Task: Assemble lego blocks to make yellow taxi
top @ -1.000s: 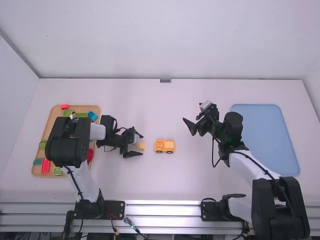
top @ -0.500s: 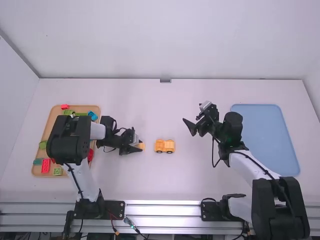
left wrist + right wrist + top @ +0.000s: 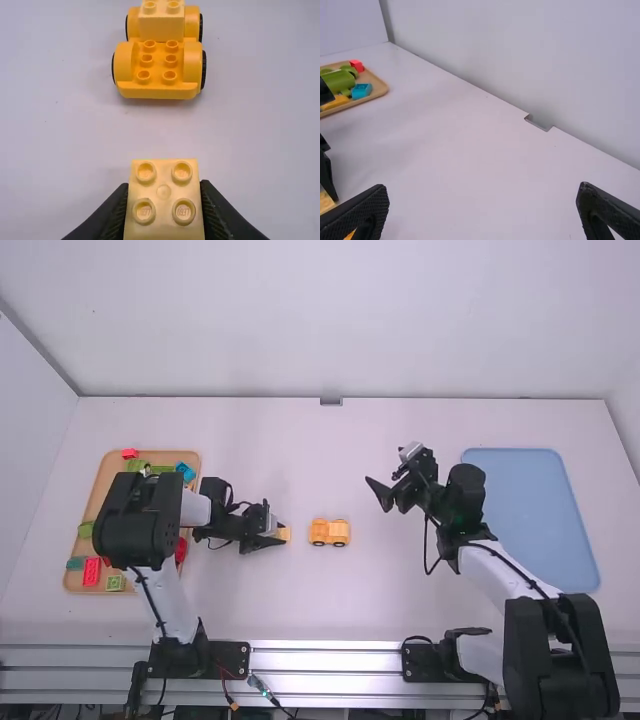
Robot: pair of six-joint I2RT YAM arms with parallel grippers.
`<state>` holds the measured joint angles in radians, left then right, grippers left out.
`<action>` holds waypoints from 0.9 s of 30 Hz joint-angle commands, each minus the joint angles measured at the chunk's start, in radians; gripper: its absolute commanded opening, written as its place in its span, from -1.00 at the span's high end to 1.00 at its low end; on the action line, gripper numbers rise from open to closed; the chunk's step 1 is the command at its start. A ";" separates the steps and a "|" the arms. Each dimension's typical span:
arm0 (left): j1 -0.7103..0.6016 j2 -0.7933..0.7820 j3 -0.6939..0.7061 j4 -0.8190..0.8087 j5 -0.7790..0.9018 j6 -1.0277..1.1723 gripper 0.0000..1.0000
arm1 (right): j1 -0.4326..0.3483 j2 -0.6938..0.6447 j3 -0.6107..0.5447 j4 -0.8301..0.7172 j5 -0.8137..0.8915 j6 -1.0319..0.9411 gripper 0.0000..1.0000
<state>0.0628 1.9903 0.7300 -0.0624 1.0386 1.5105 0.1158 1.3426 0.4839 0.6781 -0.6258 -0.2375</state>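
- Held block: one pale yellow brick, four studs on top, gripped between the fingers of the left gripper; it stands left of the car and apart from it.
- Left gripper, condition: clenched on that brick, a finger against each of two opposite sides, studs facing up.
- Car: one orange-yellow wheeled base with black tyres, on the white table, near the middle; its length runs left to right.
- Car, fittings: a pale yellow block mounted on the right part; six bare studs on the left part, between the raised wheel arches.
- Right gripper: released, its two fingers spread with nothing between them; right of the car and farther back.
- Wooden tray: at the table's left, partly behind the left arm. Contents include a blue block in the far right corner, a red block at the far edge, and a red block and a green block toward the near edge.
- Blue tray: at the table's right, beyond the right arm.
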 commanded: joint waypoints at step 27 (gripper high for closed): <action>0.006 -0.067 0.081 -0.173 0.103 -0.003 0.74 | 0.022 0.247 -0.008 -0.005 -0.150 -0.304 -0.98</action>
<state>0.0624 1.9667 0.8005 -0.2287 1.1004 1.5105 0.1249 1.5627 0.4839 0.6685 -0.7341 -0.4496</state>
